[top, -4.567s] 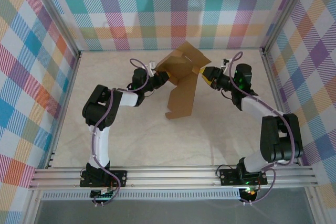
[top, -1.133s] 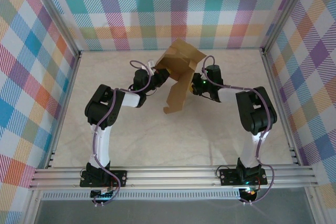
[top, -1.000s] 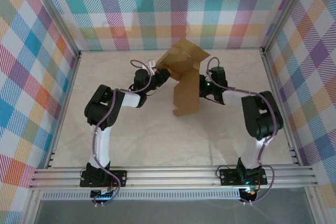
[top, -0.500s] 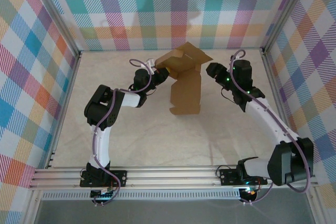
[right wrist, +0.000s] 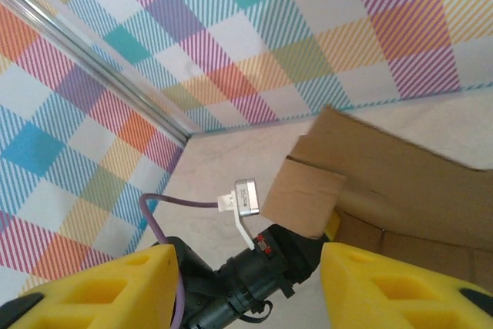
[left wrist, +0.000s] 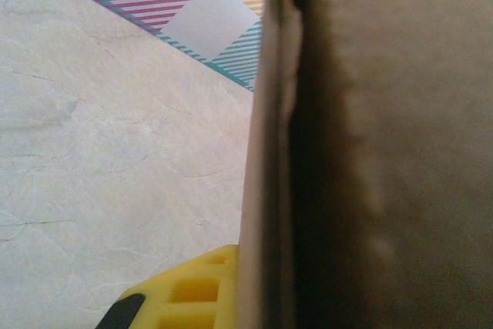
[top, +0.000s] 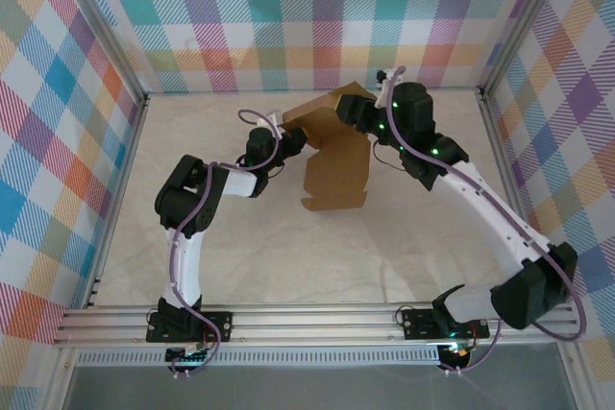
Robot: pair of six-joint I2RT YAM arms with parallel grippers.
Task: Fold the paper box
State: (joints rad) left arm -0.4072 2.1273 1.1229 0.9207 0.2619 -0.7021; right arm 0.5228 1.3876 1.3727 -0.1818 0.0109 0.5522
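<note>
Plaid walls (top: 317,16) in many colours enclose a pale, stone-patterned surface (top: 240,228). Toward the far middle of it, a half-folded brown box (top: 332,146) is held up. A folded upper part is seen at the far end, and a long panel (top: 336,180) hangs toward the near side. Whether its lower edge touches the surface cannot be told.

The box's left edge is pinched by the left tool (top: 291,138), which is pressed together on the cardboard. In the left wrist view one yellow finger (left wrist: 185,294) is seen against that edge.

The right tool (top: 348,110) is placed at the far right top of the box, spread apart, with nothing between its two sides. In the right wrist view a small flap (right wrist: 302,194) is seen ahead of it, on the line between them, and the larger cardboard lies to the flap's right.

The box's long axis is judged to run from far to near. The right arm is free and is nearer to the top flap. The coming move is judged to turn on that flap lying just ahead of the spread tool.
</note>
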